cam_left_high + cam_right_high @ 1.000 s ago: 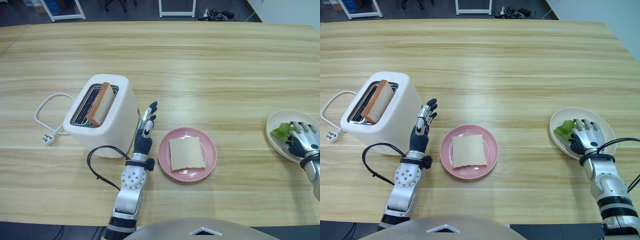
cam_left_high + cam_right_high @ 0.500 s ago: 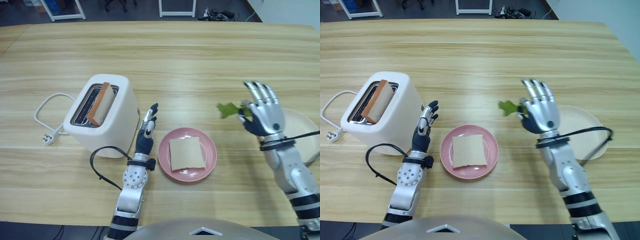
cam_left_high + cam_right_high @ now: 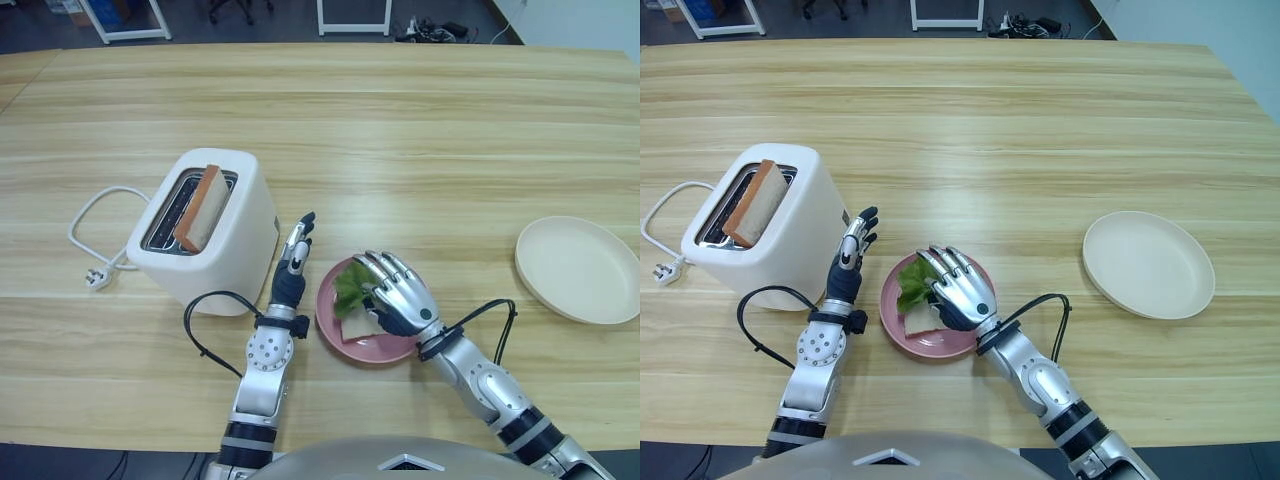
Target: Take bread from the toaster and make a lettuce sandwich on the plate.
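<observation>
Left eye view: at a wooden table (image 3: 420,130), the robot's right hand (image 3: 397,300) hangs palm down over the pink plate (image 3: 326,318), with a lettuce leaf (image 3: 350,285) beneath it.

Risk, leaf: the lettuce lies toward the plate's 10 o'clock edge and not square on the bread slice (image 3: 917,323). If let go there, it could hang over the rim or slide onto the table.

Risk, clinging: a limp, damp leaf may stick to the hand and lift off again when the hand rises.

Risk, plate: any sideways drag as the hand lifts could push the light plate or the slice under it.

Risk, next slice: the second slice (image 3: 200,207) stands tilted in the toaster (image 3: 205,235) slot. A clumsy pull could tip the toaster, whose cord (image 3: 95,275) trails off at 9 o'clock.

Right hand: its back faces the camera and the leaf pokes out on its 10 o'clock side. From where I stand I cannot tell whether it grips the leaf or only rests on it.

Left hand (image 3: 292,265): fingers straight and apart, holding nothing. It stands edge-on between toaster and plate, just beside the plate's 9 o'clock rim.

Cream plate (image 3: 578,268): well apart at 3 o'clock.

Task standing: one slice and the leaf are at the plate; the top slice is not yet fetched.
</observation>
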